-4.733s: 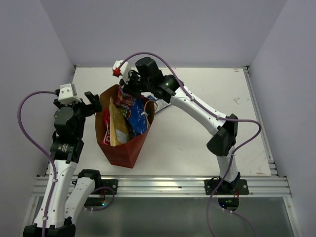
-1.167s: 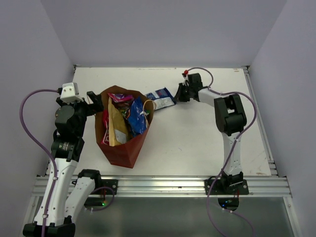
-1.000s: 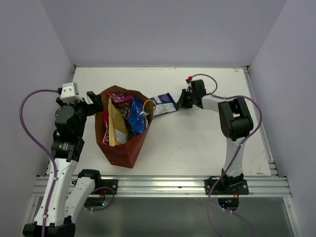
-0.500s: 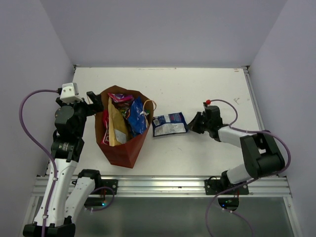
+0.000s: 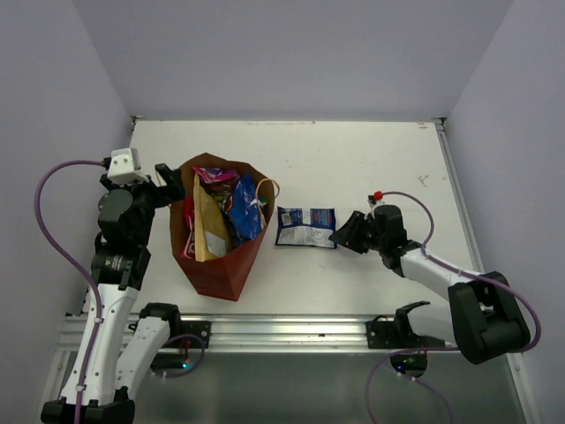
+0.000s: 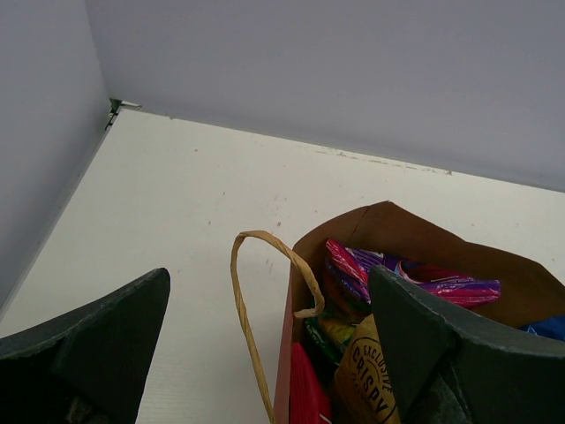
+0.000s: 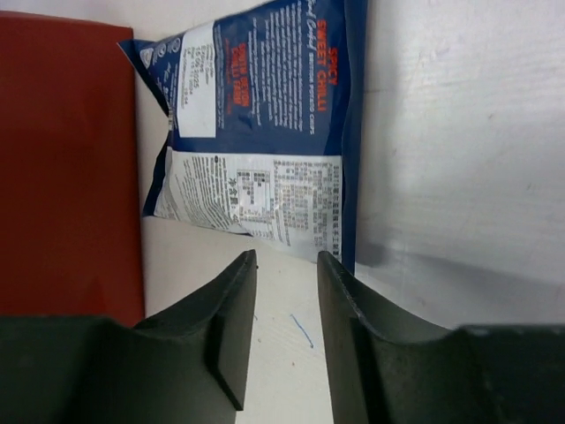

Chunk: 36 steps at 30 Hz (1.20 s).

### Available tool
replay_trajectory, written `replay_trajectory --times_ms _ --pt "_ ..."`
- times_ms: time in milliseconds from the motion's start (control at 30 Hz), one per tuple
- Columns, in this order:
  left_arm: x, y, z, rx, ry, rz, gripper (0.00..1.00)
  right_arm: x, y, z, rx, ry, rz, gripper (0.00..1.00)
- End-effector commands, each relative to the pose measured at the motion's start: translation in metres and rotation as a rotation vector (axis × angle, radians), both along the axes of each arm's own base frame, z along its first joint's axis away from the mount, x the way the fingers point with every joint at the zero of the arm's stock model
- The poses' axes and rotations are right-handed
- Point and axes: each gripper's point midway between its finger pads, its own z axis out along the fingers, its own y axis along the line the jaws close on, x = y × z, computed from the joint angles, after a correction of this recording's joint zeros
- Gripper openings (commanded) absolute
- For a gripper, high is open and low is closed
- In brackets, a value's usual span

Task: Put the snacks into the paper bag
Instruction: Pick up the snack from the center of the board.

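Black right tool (image 7: 287, 261) has just let go: its jaws stand slightly parted and empty, just short of the glossy, crinkly dark blue packet (image 7: 265, 115) it dragged from the far side to the middle of the bench (image 5: 371, 168). The packet lies flat beside the stiff brown paper bag (image 5: 221, 265), not yet inside. The left tool (image 5: 168, 181) is spread wide at the bag's left rim.

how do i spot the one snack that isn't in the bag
Find the tall brown paper bag on the left of the white table. Just right of it lies a flat blue and white packet. It is the only snack outside the bag; the others sit inside.
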Motion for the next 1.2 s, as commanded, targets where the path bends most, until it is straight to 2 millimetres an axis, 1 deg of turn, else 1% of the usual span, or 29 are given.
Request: replay_trajectory --times_ms 0,33,67,100,133,200,233,300,333,400,433,467,500,533,600,667,833,967,1167 --pt "0.004 -0.001 0.01 0.013 -0.046 -0.011 0.98 -0.014 0.002 -0.002 0.009 0.021 0.032 0.41" --pt "0.004 -0.001 0.009 0.012 -0.045 -0.012 0.98 -0.013 0.001 -0.001 -0.002 0.024 0.029 0.44" --pt "0.005 -0.002 0.008 0.012 -0.042 -0.014 0.98 -0.012 -0.009 -0.007 -0.056 0.036 -0.002 0.46" --pt "0.005 -0.002 0.009 0.012 -0.043 -0.014 0.98 -0.011 -0.014 -0.008 -0.088 0.04 -0.014 0.5" --pt "0.005 -0.002 0.008 0.01 -0.042 -0.014 0.98 -0.004 -0.017 -0.002 -0.112 0.025 -0.029 0.52" --pt "0.005 -0.002 0.008 0.012 -0.04 -0.017 0.98 0.0 -0.026 -0.003 -0.176 0.023 -0.043 0.56" --pt "0.005 -0.002 0.007 0.01 -0.039 -0.015 0.98 0.009 -0.025 0.006 -0.184 0.003 -0.038 0.58" --pt "0.005 -0.002 0.008 0.01 -0.04 -0.017 0.98 0.014 -0.025 0.008 -0.212 -0.001 -0.011 0.59" --pt "0.005 -0.002 0.007 0.01 -0.039 -0.017 0.98 0.02 -0.021 0.009 -0.214 0.012 0.009 0.59" --pt "0.005 -0.002 0.007 0.01 -0.039 -0.017 0.98 0.026 -0.016 0.01 -0.216 0.02 0.039 0.59" --pt "0.005 -0.002 0.007 0.012 -0.039 -0.015 0.98 0.032 -0.012 0.017 -0.208 0.013 0.054 0.59" --pt "0.006 -0.002 0.007 0.012 -0.037 -0.017 0.98 0.033 -0.011 0.01 -0.213 0.045 0.063 0.59" --pt "0.006 -0.002 0.006 0.012 -0.036 -0.015 0.97 0.035 -0.01 0.009 -0.221 0.053 0.075 0.59" --pt "0.006 -0.002 0.006 0.012 -0.036 -0.017 0.98 0.04 -0.008 0.012 -0.222 0.05 0.079 0.59" --pt "0.006 -0.002 0.006 0.012 -0.034 -0.017 0.98 0.042 -0.008 0.005 -0.237 0.079 0.084 0.59" --pt "0.006 -0.002 0.006 0.012 -0.034 -0.017 0.98 0.045 -0.01 0.003 -0.244 0.085 0.079 0.6" --pt "0.006 -0.002 0.006 0.012 -0.034 -0.015 0.98 0.044 -0.01 -0.01 -0.259 0.115 0.101 0.6" --pt "0.007 -0.003 0.006 0.012 -0.033 -0.018 0.98 0.043 -0.001 -0.016 -0.218 0.132 0.137 0.6" --pt "0.008 -0.003 0.004 0.012 -0.025 -0.018 0.98 0.045 0.004 -0.028 -0.197 0.147 0.15 0.59"
